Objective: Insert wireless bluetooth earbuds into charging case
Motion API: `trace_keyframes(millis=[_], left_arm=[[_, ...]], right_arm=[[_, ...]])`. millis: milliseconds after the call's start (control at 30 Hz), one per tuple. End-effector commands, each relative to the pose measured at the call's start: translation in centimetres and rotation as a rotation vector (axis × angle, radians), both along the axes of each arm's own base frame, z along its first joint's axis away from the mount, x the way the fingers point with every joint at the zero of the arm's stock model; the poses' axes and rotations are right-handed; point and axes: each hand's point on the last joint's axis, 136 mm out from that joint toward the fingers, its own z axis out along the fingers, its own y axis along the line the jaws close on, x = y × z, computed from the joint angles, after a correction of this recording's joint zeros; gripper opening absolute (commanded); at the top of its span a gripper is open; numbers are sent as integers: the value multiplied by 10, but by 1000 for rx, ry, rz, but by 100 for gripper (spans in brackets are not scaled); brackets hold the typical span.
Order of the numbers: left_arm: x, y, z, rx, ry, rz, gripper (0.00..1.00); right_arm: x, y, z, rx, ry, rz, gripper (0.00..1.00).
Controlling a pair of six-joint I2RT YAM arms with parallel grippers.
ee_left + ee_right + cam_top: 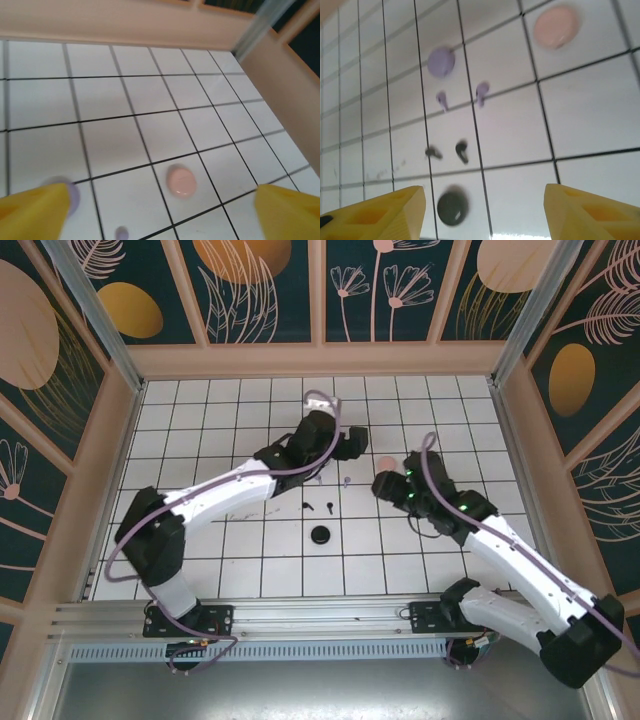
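Since our left gripper (161,200) and right gripper (484,200) both gaped empty, we judged it best to centre over one lilac earbud (441,99) before pinching its stem.

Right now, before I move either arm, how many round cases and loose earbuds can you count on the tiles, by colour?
lilac case: 1
pink case: 1
black case: 1
lilac earbuds: 2
black earbuds: 2
Total: 7
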Motion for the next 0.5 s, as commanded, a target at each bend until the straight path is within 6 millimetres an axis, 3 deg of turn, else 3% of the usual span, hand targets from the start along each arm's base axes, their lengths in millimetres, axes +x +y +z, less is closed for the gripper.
trace_keyframes(millis=[0, 267, 333, 467], left_arm=[[2, 38, 15, 42, -110, 101, 99], [10, 125, 6, -58, -75, 305, 99], [8, 146, -9, -28, -49, 340, 99], [3, 161, -17, 6, -43, 336, 99]], right_arm=[[-5, 17, -16, -5, 27, -26, 64], [-30, 68, -69, -93, 132, 48, 65], [-30, 78, -79, -159, 138, 65, 65], [-29, 98, -92, -233, 144, 92, 65]])
